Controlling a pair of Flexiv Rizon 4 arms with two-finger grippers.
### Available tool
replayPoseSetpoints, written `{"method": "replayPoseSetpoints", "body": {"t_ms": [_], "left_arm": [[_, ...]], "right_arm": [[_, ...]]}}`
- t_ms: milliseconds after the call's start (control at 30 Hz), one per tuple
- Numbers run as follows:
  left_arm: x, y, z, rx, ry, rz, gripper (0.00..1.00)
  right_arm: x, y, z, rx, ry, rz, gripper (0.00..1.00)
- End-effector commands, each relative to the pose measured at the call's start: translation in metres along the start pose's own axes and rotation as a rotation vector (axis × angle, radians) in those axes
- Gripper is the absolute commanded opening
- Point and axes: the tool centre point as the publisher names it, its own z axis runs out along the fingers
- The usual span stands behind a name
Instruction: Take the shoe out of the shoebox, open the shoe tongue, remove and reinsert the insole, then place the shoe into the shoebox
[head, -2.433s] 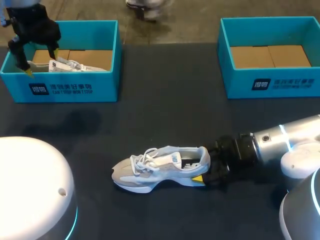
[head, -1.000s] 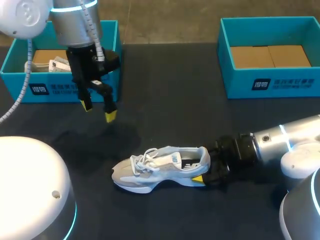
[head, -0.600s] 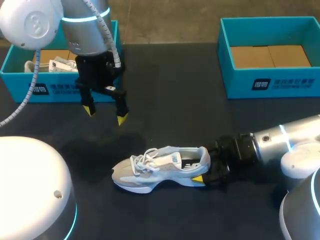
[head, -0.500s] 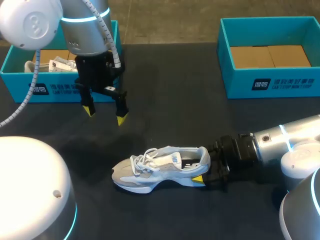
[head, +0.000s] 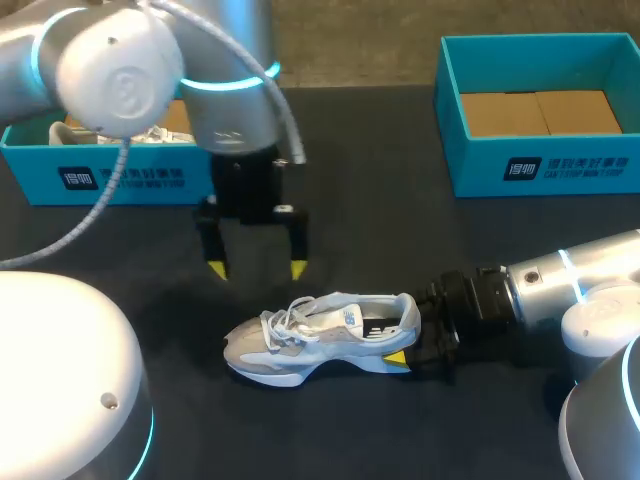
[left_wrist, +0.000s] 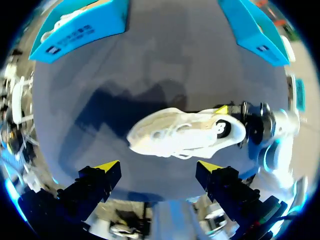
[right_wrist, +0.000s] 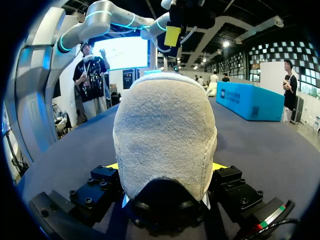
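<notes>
A grey-and-white sneaker (head: 320, 335) lies on its sole on the dark table, toe to the left. My right gripper (head: 412, 338) is at its heel, fingers on both sides, shut on it. In the right wrist view the fuzzy heel (right_wrist: 165, 140) fills the gap between the yellow tips of the right gripper (right_wrist: 165, 167). My left gripper (head: 256, 270) hangs open just behind the laces, nothing in it. From the left wrist the sneaker (left_wrist: 185, 135) lies ahead of the open left gripper (left_wrist: 159, 166).
A teal shoebox (head: 120, 180) at the back left holds white shoe or paper material. A second teal shoebox (head: 540, 165) at the back right shows only its cardboard floor. Bare table lies between them.
My left arm has swung from the left shoebox rightward and toward the front, ending over the sneaker. The right arm and the sneaker have stayed put.
</notes>
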Motion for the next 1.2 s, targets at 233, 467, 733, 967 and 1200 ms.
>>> {"method": "replayPoseSetpoints", "body": {"t_ms": [233, 467, 733, 967, 1200], "left_arm": [[0.023, -0.002, 0.006, 0.000, -0.038, -0.036, 1.00], [0.065, -0.017, 0.036, -0.007, -0.132, -0.133, 1.00], [0.092, -0.024, 0.054, -0.005, -0.184, -0.149, 1.00], [0.107, -0.022, 0.065, -0.016, -0.233, -0.160, 1.00], [0.114, -0.022, 0.083, -0.019, -0.290, -0.187, 1.00]], "right_arm": [[0.001, -0.001, 0.002, 0.002, -0.001, 0.000, 0.00], [0.001, -0.001, 0.002, 0.002, -0.001, 0.000, 0.00], [0.001, -0.001, 0.002, 0.002, -0.001, 0.000, 0.00], [0.001, -0.001, 0.002, 0.002, -0.001, 0.000, 0.00], [0.001, -0.001, 0.002, 0.002, -0.001, 0.000, 0.00]]}}
